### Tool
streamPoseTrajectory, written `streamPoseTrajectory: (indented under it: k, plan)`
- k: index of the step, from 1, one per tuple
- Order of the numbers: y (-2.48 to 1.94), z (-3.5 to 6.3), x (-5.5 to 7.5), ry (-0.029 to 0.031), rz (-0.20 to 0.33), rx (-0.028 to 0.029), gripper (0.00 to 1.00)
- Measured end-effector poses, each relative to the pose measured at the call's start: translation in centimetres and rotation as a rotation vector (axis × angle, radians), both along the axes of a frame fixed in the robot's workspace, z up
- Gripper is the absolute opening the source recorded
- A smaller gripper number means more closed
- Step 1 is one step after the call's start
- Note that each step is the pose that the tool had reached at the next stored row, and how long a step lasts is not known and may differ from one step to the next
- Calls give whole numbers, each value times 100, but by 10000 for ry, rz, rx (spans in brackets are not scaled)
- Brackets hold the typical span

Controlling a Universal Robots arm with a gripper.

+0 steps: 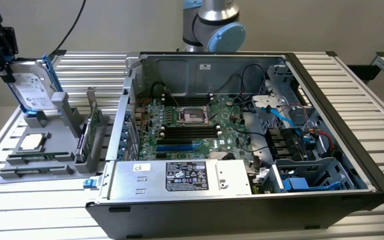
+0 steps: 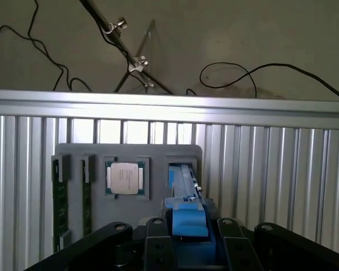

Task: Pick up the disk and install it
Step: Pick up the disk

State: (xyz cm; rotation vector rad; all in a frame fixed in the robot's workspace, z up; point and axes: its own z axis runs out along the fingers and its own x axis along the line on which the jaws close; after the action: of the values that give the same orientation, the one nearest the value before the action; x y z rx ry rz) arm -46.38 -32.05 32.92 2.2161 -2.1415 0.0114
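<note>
Gripper (image 1: 6, 74), upper left of ext. view, fingers (image 2: 157, 244) clamped on disk (image 1: 33, 90) via blue carrier edge; disk likely rigid, heavyish, shock-sensitive, so hold frame, not label.

The claw (image 1: 8, 75) grips the disk (image 1: 33, 91) upright at the grey holder (image 1: 58, 150) — beside the open computer case (image 1: 212, 220).

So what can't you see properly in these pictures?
- Disk label: the print is too small to read in the exterior view.
- Disk's bottom edge: it runs into the grey holder, so I can't tell if it is lifted out.
- Gripper: cut off by the exterior view's left edge.
- Arm: cut off by the top edge.
- Wrist view: the gripper's fingers hide most of the disk.
</note>
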Motion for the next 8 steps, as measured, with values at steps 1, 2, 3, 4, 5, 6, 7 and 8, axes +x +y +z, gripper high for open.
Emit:
streamPoseTrajectory:
  k: [1, 2, 3, 4, 5, 6, 7, 8]
  plan:
    - [2, 17, 1, 1, 0, -3, 33]
    - [3, 36, 4, 0, 0, -6, 33]
    - [4, 55, 8, 0, 0, -8, 33]
    - [6, 73, 13, 0, 0, -10, 33]
    - [7, 90, 19, -1, -1, -11, 33]
    - [8, 107, 28, -2, 0, -12, 33]
    - [9, 122, 38, -2, 0, -13, 33]
    - [9, 137, 49, 0, 0, -15, 33]
